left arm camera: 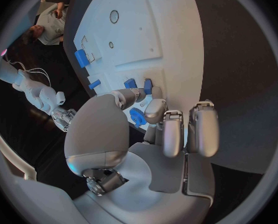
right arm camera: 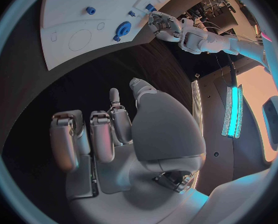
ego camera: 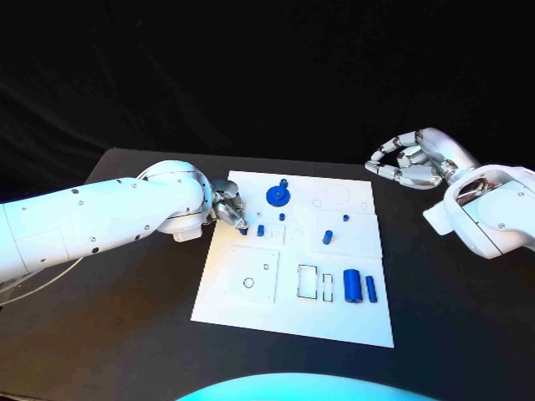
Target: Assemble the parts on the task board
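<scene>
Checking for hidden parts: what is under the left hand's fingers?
The left hand is over the board's left edge, fingers by small blue parts. A blue gear lies beside it. Anything directly beneath is covered.

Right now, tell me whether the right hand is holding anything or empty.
Empty. The right hand hangs off the task board, fingers curled in with nothing between them; the right wrist view shows bare fingers over black table.

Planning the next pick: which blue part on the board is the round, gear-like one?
The blue gear near the task board's far edge, just right of the left hand. The other blue parts are one thick, wide piece and some slim or small ones.
</scene>
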`<state>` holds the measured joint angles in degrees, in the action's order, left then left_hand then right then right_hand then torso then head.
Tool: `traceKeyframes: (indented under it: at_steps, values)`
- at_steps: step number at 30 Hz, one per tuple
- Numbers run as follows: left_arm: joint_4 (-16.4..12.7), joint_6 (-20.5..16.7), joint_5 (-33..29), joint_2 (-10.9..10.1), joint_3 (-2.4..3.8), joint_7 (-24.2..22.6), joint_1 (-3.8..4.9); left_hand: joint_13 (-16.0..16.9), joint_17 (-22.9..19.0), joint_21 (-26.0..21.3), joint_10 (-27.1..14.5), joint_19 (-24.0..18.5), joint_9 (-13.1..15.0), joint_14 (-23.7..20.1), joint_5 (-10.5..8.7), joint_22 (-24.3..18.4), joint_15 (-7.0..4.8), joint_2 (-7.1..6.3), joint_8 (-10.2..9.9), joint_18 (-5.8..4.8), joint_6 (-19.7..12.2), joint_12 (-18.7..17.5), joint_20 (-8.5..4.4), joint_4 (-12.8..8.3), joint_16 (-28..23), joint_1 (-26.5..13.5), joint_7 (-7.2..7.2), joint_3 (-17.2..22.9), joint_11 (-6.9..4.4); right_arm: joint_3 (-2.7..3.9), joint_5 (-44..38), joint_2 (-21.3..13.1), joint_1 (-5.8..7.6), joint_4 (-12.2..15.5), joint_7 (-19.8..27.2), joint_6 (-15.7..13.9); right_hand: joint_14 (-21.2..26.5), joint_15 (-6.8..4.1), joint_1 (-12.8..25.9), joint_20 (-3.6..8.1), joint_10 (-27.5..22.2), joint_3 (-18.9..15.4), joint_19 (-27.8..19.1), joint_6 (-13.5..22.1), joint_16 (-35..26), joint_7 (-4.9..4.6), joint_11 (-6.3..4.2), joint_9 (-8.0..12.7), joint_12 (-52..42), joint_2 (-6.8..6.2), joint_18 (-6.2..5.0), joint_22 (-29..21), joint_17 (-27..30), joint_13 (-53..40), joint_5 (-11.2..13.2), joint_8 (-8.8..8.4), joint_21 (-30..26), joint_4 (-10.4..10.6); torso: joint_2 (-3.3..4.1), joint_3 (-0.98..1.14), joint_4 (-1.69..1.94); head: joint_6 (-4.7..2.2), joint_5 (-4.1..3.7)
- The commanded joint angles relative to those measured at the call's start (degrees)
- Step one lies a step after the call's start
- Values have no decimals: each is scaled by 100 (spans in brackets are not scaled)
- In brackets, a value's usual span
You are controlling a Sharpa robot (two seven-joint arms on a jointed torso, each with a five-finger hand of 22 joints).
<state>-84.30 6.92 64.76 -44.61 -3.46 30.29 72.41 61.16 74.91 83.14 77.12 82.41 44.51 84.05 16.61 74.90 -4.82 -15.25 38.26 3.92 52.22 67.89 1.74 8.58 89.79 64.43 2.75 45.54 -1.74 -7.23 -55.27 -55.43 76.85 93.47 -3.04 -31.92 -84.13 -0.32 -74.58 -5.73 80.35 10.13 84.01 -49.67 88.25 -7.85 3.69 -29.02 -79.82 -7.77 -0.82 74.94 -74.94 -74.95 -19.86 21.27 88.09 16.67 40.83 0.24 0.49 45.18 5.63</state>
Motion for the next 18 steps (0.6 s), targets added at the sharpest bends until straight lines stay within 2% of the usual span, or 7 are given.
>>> traceKeyframes:
  at_steps: [1,9,18]
  values:
    - [18,80,-83,28,-15,45,-19,14,1509,-9,2,-7,-14,595,-41,120,-28,2,-36,-76,97,40,-45,52,21,-82,-78,-108,-25,1,-43,1,-3,3,42,-9,-461,-35,65,19,0,28,443,40,-20,-1,-42,-8,31,6,16,1344,-963,-381,-21,33,-28,-3,1,-2,2,13,-1]
    - [41,151,-93,41,-16,79,-19,38,1509,-9,8,-1,-25,595,-39,127,-32,-13,-68,-78,142,55,-51,192,21,-179,-81,-306,-28,1,-43,3,-3,-2,44,-10,-461,-35,65,19,0,28,443,40,-20,-1,-42,-8,31,6,16,1344,-963,-381,-21,33,-28,-3,-6,-6,7,27,-6]
    - [71,153,-102,56,-16,105,-19,63,1509,-12,16,3,-33,595,-35,130,-33,-7,-99,-79,179,71,-54,344,21,-246,-82,-517,-29,1,-43,4,-3,-1,49,-21,-461,-35,65,19,0,28,443,40,-20,-1,-42,-8,31,6,16,1344,-963,-381,-21,33,-28,-3,-7,-1,5,30,-8]
